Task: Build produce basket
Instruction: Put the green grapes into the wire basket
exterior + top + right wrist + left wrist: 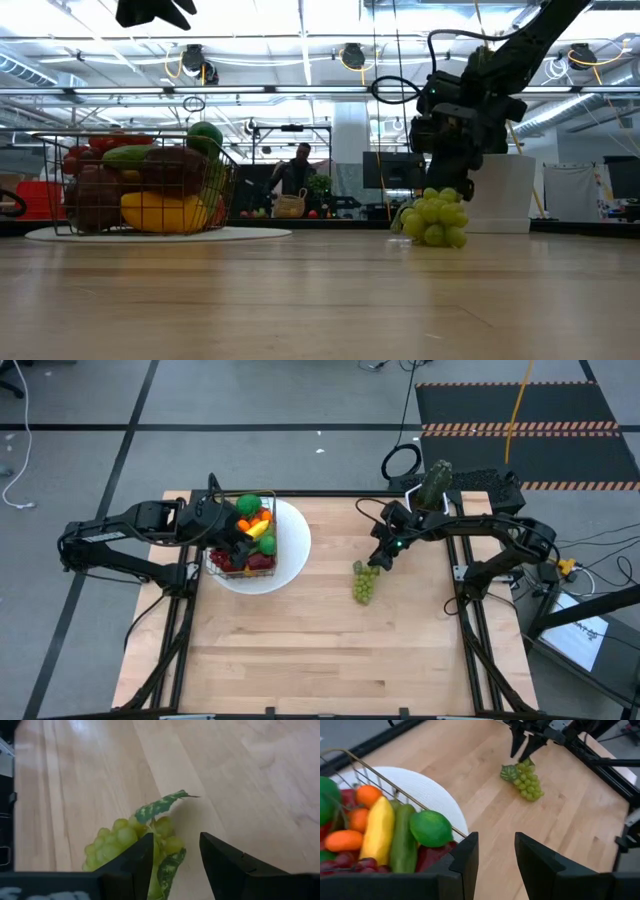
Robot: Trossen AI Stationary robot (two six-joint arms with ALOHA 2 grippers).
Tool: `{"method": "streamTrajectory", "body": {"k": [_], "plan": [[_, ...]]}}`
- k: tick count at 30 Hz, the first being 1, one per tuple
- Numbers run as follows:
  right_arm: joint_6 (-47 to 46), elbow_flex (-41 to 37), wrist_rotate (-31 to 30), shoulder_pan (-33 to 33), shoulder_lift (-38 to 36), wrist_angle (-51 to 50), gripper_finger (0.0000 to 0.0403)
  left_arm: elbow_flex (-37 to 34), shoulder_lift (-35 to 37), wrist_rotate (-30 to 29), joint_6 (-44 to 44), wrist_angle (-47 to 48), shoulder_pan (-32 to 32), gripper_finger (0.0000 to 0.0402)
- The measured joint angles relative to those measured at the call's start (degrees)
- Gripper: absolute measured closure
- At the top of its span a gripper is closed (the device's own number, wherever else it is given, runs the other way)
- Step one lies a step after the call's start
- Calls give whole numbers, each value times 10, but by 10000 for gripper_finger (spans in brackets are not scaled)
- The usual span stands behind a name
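High view, wire basket [243, 540] of produce set on white plate [290, 555] at far left, left gripper [243, 538] over it, right gripper [379, 560] at green grapes [364, 584] mid-table; low view, grapes resting on table [320, 300]; left wrist view, fingers parted, nothing held; right wrist view, fingers straddling grape leaf [159, 806], grasp cannot be told.

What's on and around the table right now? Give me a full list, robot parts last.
basket: one, dark wire, on the plate, table's left, filled with produce
plate: one, white, round, under the basket
green grapes: one bunch, on the wood right of centre
cactus: one, green, table's far right corner
person: one, far in the room
left gripper: open, beside the basket
right gripper: around the grapes' stem end
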State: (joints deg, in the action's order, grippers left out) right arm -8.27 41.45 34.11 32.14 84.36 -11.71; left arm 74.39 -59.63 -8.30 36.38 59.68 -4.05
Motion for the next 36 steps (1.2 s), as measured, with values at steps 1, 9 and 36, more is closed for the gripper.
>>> {"method": "streamTrajectory", "body": {"k": [1,9,36], "plan": [[0,0,-2,0,0,1,249,0,0,8,0,0,0,275],[10,0,-10,0,0,1,250,0,0,8,1,0,0,275],[21,0,-9,-4,0,-5,331,0,0,7,-1,0,0,275]]}}
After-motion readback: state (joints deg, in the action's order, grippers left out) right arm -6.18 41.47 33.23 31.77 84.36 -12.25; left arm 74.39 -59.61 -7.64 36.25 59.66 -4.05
